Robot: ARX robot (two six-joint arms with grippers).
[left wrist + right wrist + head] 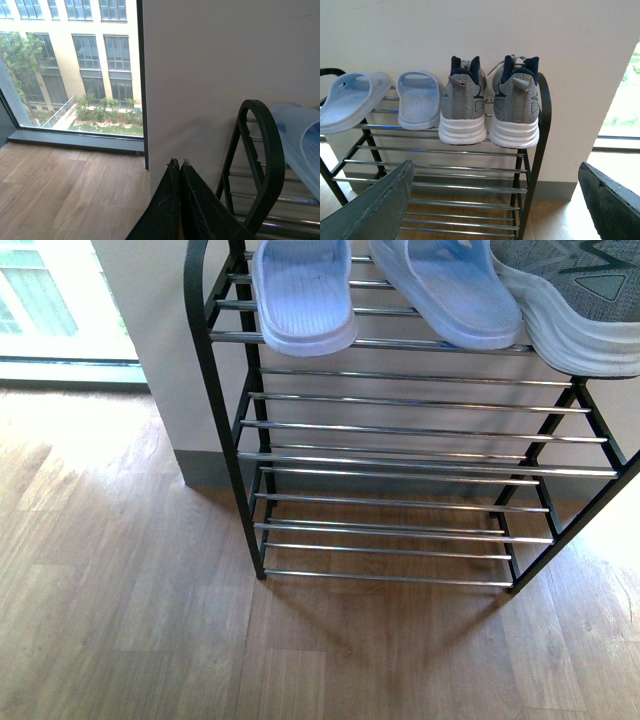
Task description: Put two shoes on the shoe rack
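Grey sneaker (590, 300) cut off, front view

No legible text, label or number on any visible surface

A: What colour are the slides (420, 102)?

B: Pale blue-white, with fine ribbed lines across the footbed.

A: And the sneakers (489, 107)?

B: Grey knit with white ridged soles and dark navy lining at the heel (one shows a grey triangle mark on its side in the front view).

A: The shoe rack (218, 430)?

B: Black frame, shiny chrome rods. The floor (120, 610) is brown wood grain, the wall (485, 30) off-white.
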